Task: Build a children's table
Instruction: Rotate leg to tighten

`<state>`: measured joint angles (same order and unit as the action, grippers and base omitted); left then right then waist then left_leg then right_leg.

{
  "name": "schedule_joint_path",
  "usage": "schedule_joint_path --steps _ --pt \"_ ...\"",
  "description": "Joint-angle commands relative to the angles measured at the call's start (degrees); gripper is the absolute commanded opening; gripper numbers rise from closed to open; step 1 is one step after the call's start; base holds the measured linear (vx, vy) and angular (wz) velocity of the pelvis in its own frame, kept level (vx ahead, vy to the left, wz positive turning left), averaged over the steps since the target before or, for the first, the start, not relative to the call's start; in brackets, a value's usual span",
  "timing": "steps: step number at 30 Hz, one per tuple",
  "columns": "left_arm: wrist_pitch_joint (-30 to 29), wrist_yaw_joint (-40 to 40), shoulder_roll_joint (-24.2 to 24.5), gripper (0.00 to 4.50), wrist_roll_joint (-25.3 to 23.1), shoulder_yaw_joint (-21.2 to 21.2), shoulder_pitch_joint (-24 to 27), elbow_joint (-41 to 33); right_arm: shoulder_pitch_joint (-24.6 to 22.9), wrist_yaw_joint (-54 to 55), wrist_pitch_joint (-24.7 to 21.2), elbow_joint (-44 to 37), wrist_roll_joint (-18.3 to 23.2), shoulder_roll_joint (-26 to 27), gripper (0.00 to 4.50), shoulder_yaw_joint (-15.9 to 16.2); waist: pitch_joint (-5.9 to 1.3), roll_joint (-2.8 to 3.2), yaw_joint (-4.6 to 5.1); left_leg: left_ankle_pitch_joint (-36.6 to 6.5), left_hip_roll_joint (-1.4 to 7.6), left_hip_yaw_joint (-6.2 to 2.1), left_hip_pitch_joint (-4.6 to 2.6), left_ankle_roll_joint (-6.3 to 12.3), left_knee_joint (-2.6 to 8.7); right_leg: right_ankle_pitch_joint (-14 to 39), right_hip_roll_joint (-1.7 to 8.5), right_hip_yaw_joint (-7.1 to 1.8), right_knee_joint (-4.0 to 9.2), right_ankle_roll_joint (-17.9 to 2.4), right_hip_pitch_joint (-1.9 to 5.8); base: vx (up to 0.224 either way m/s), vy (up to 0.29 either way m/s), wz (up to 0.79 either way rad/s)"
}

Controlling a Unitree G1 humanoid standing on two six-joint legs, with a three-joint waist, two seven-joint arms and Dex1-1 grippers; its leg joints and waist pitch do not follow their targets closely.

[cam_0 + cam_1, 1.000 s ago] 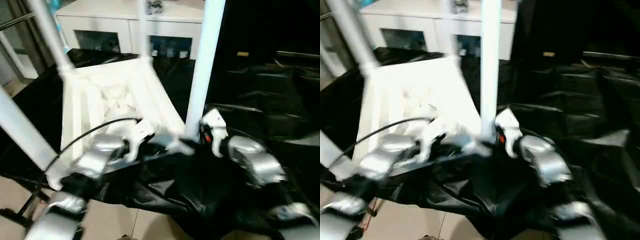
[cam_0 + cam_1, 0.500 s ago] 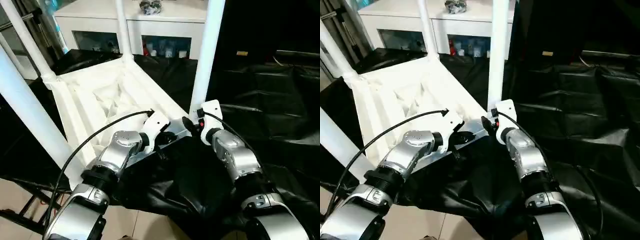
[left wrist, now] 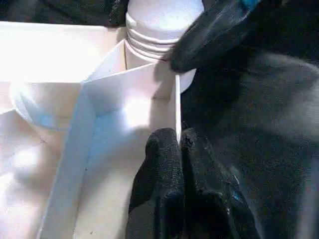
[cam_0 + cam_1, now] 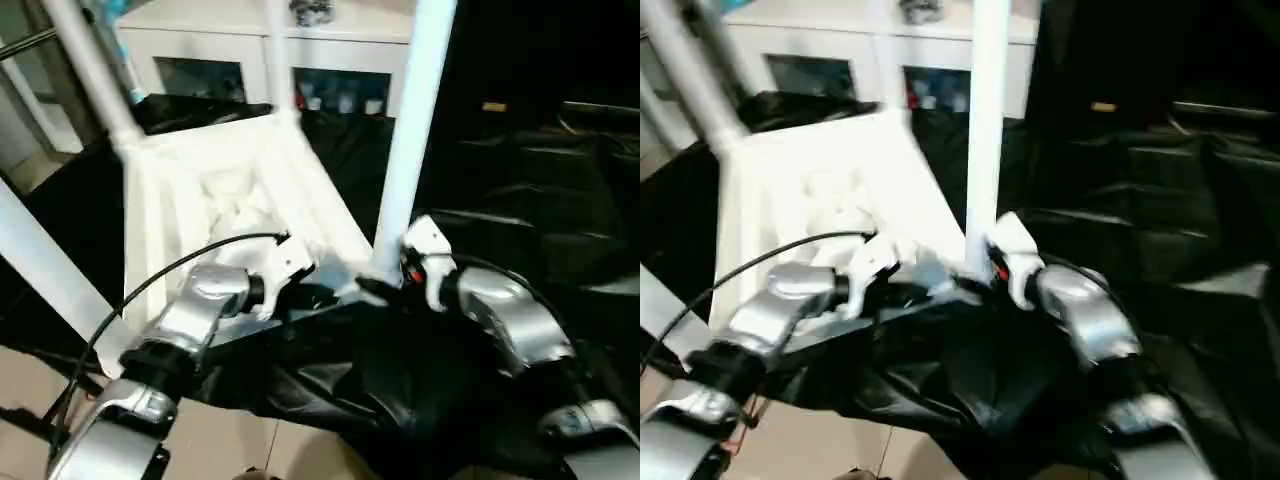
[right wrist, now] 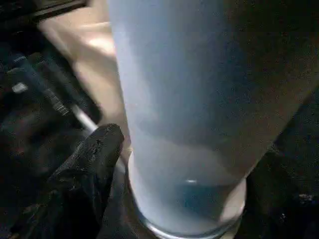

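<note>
The children's table point(image 4: 215, 195) lies upside down on the black-draped desk point(image 4: 520, 200), its ribbed underside facing up and its white legs rising out of the corner sockets. The left end effector point(image 3: 179, 144) is pinched shut on the thin white edge wall of the tabletop, just beside the corner socket that carries the near leg point(image 4: 410, 130); in the left wrist view its two black fingers point(image 3: 162, 164) sit pressed together over that wall, with the ringed base of the leg directly ahead of them. The right end effector point(image 5: 174, 164) straddles the bottom of the same leg, one black finger point(image 5: 92, 159) standing beside the tube with the other side lost in shadow, so whether it is gripping or loose around the leg cannot be told from the frames. The two end effectors point(image 4: 370, 285) meet at that corner, nearly touching. Compared with half a second ago, the head views have shifted and blurred, which points to camera movement; the table itself sits on the desk as before, the left end effector stays clamped on the edge, and the right one remains at the foot of the leg. A white cabinet point(image 4: 250, 40) stands beyond the desk.
</note>
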<state>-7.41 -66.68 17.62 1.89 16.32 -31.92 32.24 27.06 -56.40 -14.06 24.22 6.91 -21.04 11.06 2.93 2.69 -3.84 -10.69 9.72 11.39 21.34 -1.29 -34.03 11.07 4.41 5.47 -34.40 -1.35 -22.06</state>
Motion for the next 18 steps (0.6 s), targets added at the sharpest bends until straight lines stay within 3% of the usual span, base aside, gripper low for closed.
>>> schedule_joint_path --steps 1,4,6,12,16,18 --pt "0.27 -5.17 -0.39 0.00 1.77 2.60 0.06 -3.37 -0.42 -4.81 0.38 -3.85 1.59 -0.16 3.61 2.79 -3.64 -0.77 -0.17 -10.65 4.40 -1.90 -0.88 3.48 3.83 11.18 5.18 -3.72 4.01 -12.36 2.63 0.000 0.000 0.00" --pt "-0.26 -7.19 0.27 0.00 2.57 2.68 0.48 -4.54 -0.96 -6.59 0.37 -4.70 1.28 -1.17 3.61 3.62 -3.60 -0.72 -0.11 -10.31 4.32 -1.85 -0.76 3.82 3.74 11.16 5.23 -3.71 4.00 -12.68 2.47 0.000 0.000 0.00" --pt "-0.37 -8.50 0.71 0.00 3.04 2.74 0.70 -4.96 -1.38 -7.40 -0.18 -5.46 1.59 -1.30 3.27 3.66 -3.53 -0.66 -0.15 -10.72 4.26 -1.87 -0.85 3.47 3.79 13.01 5.21 -3.72 4.31 -12.20 2.42 0.000 0.000 0.00" --pt "-0.98 -10.16 1.32 0.00 3.50 2.86 1.17 -5.78 -2.09 -8.40 -1.32 -6.96 2.25 -1.32 2.77 3.86 -3.68 -0.68 -0.33 -10.33 4.29 -1.88 -0.89 3.24 3.77 11.55 5.18 -3.71 4.09 -12.56 2.43 0.000 0.000 0.00" --pt "-1.03 -8.33 0.53 0.00 2.96 2.02 1.46 -5.50 -2.84 -7.08 -2.30 -7.37 2.59 0.04 2.68 3.36 -3.74 -0.64 -0.49 -9.62 4.29 -1.88 -0.86 3.45 3.73 10.69 5.12 -3.67 3.97 -12.58 2.42 0.000 0.000 0.00" --pt "-0.69 -5.66 -0.55 0.00 2.10 1.51 0.99 -4.06 -3.01 -4.41 -2.31 -6.46 1.96 1.47 2.67 2.96 -3.51 -0.63 -0.39 -10.59 4.25 -1.88 -0.89 3.02 3.84 12.67 5.13 -3.69 4.30 -12.17 2.27 0.000 0.000 0.00"
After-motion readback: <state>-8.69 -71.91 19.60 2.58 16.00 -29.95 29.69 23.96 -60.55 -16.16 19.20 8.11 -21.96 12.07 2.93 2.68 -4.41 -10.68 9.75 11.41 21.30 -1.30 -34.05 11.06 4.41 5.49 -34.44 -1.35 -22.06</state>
